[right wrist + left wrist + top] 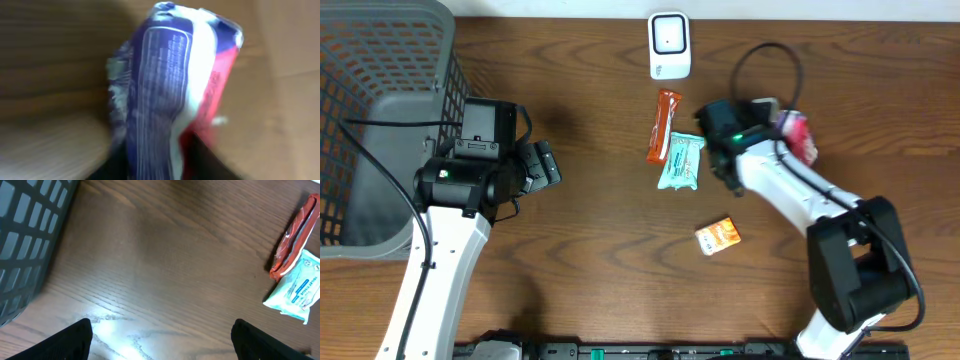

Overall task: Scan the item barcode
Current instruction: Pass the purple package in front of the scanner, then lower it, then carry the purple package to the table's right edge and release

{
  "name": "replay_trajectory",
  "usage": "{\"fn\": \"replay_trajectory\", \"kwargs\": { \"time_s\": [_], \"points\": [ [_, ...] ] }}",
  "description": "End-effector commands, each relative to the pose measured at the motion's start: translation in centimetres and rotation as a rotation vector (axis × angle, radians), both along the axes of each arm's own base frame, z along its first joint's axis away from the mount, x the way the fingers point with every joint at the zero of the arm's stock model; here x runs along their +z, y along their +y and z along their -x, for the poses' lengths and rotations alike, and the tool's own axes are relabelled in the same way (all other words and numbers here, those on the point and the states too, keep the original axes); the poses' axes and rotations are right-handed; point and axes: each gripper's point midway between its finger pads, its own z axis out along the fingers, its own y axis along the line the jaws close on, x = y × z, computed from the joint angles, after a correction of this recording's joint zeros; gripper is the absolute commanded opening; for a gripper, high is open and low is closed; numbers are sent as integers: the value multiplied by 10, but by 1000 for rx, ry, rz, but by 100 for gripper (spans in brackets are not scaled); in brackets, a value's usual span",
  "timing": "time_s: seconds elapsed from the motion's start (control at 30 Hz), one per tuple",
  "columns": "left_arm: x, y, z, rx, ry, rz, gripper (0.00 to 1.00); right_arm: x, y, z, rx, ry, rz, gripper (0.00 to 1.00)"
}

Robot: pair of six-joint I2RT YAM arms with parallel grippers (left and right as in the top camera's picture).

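Left tool [545, 165] wide, empty | right tool [772, 118]: view blurred, cannot tell whether gripping | red-white-blue packet [165, 90] directly ahead of right tool, seemingly at its tip | white scanner [669, 45] well apart from it

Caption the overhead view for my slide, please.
Right arm at a red-and-white packet near the white scanner; snack bar, wipes and orange packet lie mid-table.

I work over a table [600, 250] of dark brown wood, its grain running in long wavy lines. Past its far edge shows a pale strip [570, 8], wall or floor, I cannot tell which. To my left, lamp light pools on the boards as a white glare [115, 330].
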Motion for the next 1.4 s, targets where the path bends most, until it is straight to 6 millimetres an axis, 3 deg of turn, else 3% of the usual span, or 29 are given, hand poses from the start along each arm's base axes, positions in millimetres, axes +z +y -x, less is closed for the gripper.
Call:
{"fn": "replay_trajectory", "kwargs": {
  "time_s": [0.0, 0.13, 0.3, 0.4, 0.53, 0.73, 0.9, 0.93, 1.03, 1.2, 1.37],
  "points": [
    [0, 4, 1, 12, -2, -11, 89, -6, 60, -2, 138, 17, -132, 59],
    [0, 4, 1, 12, -1, -11, 89, 13, 93, -12, 198, -35, -177, 75],
    [0, 4, 1, 12, -2, -11, 89, 53, 118, -32, 228, -84, -295, 97],
    [0, 4, 1, 12, -1, -11, 89, 76, 119, -44, 231, -89, -365, 99],
    [0, 4, 1, 12, -2, -11, 89, 91, 99, -54, 213, -44, -458, 99],
    [0, 4, 1, 12, -1, -11, 89, 63, 36, -47, 163, 154, -727, 99],
    [0, 4, 1, 12, -1, -11, 89, 40, 2, -32, 120, 223, -948, 99],
    [0, 4, 1, 12, -1, -11, 89, 27, -9, -25, 106, 237, -1019, 99],
    [0, 4, 1, 12, -2, -11, 89, 9, -16, -19, 91, 227, -1115, 98],
    [0, 4, 1, 12, -1, -11, 89, -17, 3, -18, 169, 174, -1279, 95],
    [0, 4, 1, 12, -2, -11, 89, -50, 8, -8, 127, 147, -1298, 80]
  ]
}}
